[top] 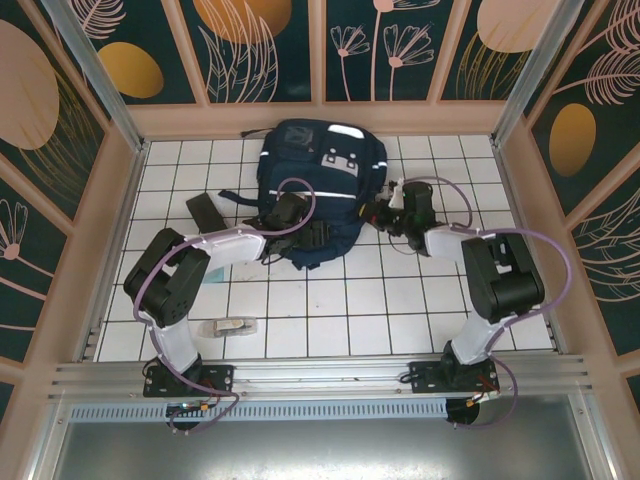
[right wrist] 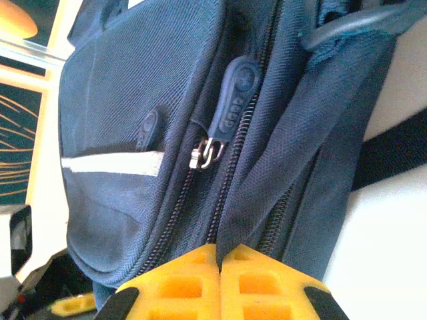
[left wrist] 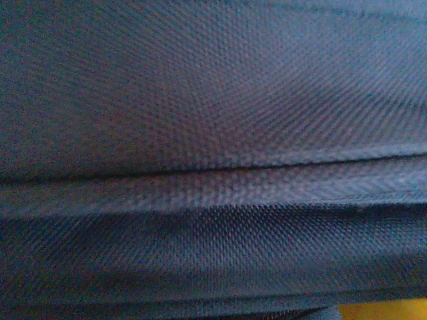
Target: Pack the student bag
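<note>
"Top external view had our student bag (top: 320, 160) lying at the far middle of the tiled table (top: 330, 320), agreed?"

"Agreed. Our right gripper (right wrist: 219, 263) was clenched on a fold of its fabric below the zipper pull (right wrist: 233, 100). The left gripper (top: 312, 238) sat against the near end, and its jaws were wide open."

"So we judged the bag was being opened. Next we'd need that zipper parted."

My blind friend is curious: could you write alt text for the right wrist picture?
The right gripper, its yellow fingers shut, pinches a navy fabric strip of the backpack beside its zipper. A navy zipper pull and a white stripe show above.
</note>
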You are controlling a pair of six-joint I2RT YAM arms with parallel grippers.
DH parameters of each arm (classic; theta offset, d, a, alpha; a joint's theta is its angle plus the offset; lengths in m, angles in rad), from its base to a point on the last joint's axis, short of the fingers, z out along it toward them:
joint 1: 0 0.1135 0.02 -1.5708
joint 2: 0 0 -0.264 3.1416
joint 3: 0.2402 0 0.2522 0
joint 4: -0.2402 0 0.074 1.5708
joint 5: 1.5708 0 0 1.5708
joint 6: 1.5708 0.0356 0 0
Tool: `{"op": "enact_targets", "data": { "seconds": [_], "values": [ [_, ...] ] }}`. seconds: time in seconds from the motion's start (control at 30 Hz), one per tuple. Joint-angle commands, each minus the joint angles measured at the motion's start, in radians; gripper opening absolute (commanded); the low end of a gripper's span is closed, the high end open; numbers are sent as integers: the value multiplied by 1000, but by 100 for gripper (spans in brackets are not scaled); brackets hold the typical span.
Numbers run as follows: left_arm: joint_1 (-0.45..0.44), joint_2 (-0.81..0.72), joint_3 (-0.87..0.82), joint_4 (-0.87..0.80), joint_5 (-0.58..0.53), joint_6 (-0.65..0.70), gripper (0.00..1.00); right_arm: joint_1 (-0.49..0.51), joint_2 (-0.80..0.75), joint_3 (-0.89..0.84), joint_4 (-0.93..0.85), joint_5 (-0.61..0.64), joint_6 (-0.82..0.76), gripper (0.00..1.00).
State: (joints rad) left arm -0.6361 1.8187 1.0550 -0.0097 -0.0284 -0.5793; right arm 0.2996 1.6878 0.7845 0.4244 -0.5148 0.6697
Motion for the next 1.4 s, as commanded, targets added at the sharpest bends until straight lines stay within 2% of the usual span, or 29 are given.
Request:
{"op": "enact_targets", "data": {
  "seconds": [0.0,0.13,0.37,0.57,0.73,0.8,0.97,1.17,1.37],
  "values": [
    [42,-42,38,-36,-105,19,86,59,-70,-57,66,19,21,0],
    [41,-140,43,-106,-37,-24,86,113,-58,-61,61,103,11,0],
    [26,-193,31,-165,62,-101,79,128,-36,-46,78,102,29,0],
    [-35,-210,33,-124,64,-99,74,130,-28,-33,69,112,46,0],
    [-49,-146,85,-157,50,-38,71,137,-16,-18,70,98,54,0],
    [-49,-120,106,-170,53,-16,68,139,-16,-15,62,98,52,0],
    [-50,-55,134,-207,65,6,53,138,-19,-13,53,105,51,0],
    [-49,-41,104,-230,49,3,47,138,-16,-9,54,108,51,0],
    [-49,-75,70,-260,79,-28,50,133,-11,-8,50,114,48,0]
  ]
}}
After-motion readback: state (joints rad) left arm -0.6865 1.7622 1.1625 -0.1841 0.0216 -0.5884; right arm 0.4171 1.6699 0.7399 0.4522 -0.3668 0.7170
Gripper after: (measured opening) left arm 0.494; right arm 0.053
